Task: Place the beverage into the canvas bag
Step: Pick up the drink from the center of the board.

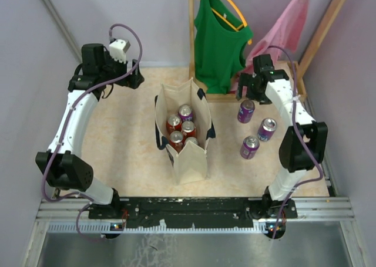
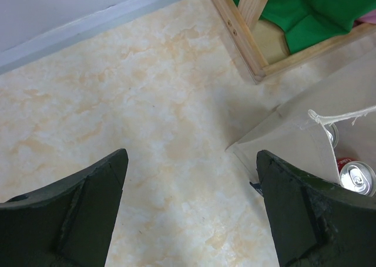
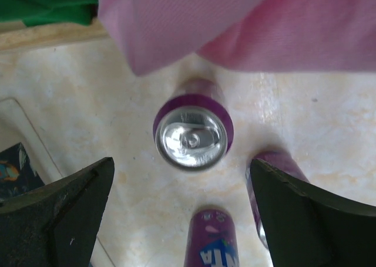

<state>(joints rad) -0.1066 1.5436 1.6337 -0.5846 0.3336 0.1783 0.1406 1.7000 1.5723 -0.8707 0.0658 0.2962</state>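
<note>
Cans [image 1: 188,128] are being contained in the canvas bag [image 1: 189,161] (five tops showing); three purple beverage cans [image 1: 267,129] are being borne by the desk [image 1: 117,138] right of the bag. Left end effector [image 1: 130,79], off the bag's left, and right end effector [image 1: 254,91], off its right, are being held wide open, empty.

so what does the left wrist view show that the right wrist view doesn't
Only the left wrist view: the canvas bag with its top open and silver can tops inside, the wooden rack base, and the grey baseboard.

Only the right wrist view: three purple cans standing on the table, and the pink garment hanging above them.

Both: the marbled tabletop, the green garment, and an open claw holding nothing, the left claw in one and the right claw in the other.
</note>
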